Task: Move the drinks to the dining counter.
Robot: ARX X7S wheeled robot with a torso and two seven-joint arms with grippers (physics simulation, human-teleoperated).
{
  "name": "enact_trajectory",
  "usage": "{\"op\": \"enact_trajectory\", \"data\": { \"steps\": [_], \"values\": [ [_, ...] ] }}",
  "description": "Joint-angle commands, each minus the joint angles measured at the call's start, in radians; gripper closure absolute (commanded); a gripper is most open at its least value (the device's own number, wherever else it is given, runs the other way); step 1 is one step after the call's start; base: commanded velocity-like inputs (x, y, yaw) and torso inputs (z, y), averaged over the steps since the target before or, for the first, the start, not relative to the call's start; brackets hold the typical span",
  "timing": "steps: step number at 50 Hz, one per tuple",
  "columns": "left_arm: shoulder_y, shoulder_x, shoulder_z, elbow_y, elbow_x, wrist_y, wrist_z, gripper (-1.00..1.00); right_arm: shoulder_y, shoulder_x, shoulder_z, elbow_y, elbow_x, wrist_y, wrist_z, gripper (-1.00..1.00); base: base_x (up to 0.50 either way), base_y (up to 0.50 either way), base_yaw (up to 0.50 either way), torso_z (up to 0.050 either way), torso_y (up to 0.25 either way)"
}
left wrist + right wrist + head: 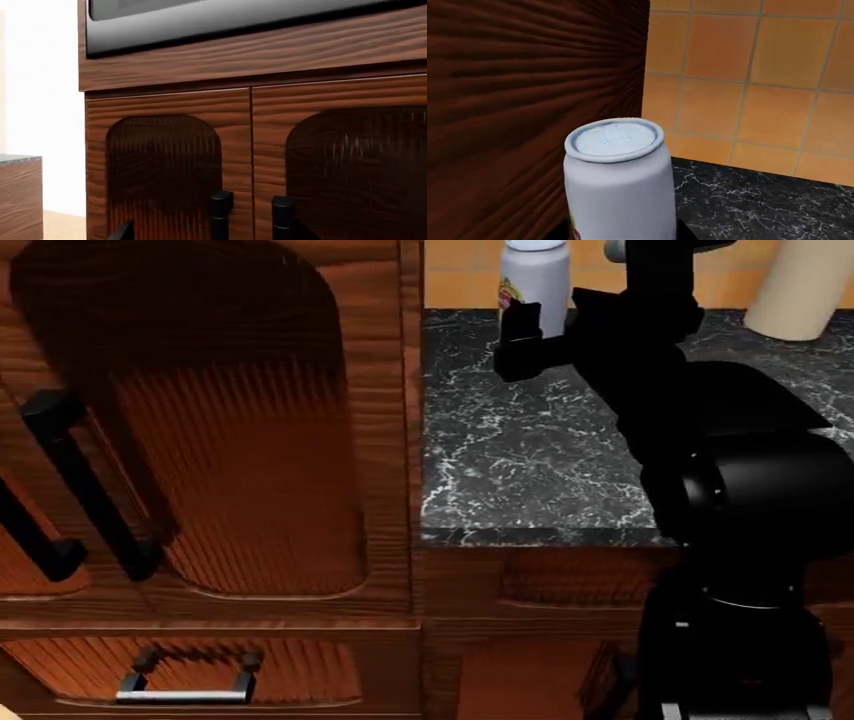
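My right claw (523,340) holds the silver can (537,280) above the marble surface (534,460). My left claw is out of view — its camera faces cabinet doors (167,165).

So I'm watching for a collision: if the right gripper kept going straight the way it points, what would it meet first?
Most likely the tiled wall behind the marble counter right ahead; the wood cabinet side stands just beside that line.

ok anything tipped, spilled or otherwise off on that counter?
Nothing stands out. The silver can is held upright above the marble counter, close beside the wood cabinet side, with no spill around it. The beige cylinder at the back also stands upright. The right tool holds the can.
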Motion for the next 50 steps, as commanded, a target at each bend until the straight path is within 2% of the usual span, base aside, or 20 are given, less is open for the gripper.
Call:
{"op": "enact_trajectory", "data": {
  "steps": [1, 9, 25, 39, 50],
  "values": [
    [0.004, -0.002, 0.002, -0.003, 0.001, 0.004, -0.001, -1.0, 0.015, -0.001, 0.015, 0.001, 0.012, 0.015, -0.001, 1.0, -0.3, 0.49, 0.0, 0.0, 0.0],
    [0.006, -0.001, 0.008, -0.003, 0.006, 0.009, -0.001, -1.0, 0.013, 0.001, 0.022, -0.011, 0.024, 0.027, 0.005, 1.0, -0.49, 0.23, 0.0, 0.0, 0.0],
    [0.011, 0.004, 0.012, -0.003, 0.009, 0.016, 0.001, -1.0, 0.006, 0.016, -0.002, -0.022, 0.03, 0.032, 0.015, 1.0, -0.5, 0.03, 0.0, 0.0, 0.0],
    [0.015, 0.0, 0.016, -0.002, 0.008, 0.019, -0.003, -1.0, 0.012, 0.023, -0.018, -0.01, 0.035, 0.028, 0.021, 1.0, -0.29, 0.48, 0.0, 0.0, 0.0],
    [0.014, 0.004, 0.033, -0.006, 0.024, 0.025, 0.0, -1.0, 0.014, 0.026, -0.028, 0.002, 0.039, 0.019, 0.026, 1.0, -0.12, 0.5, 0.0, 0.0, 0.0]
  ]
}}
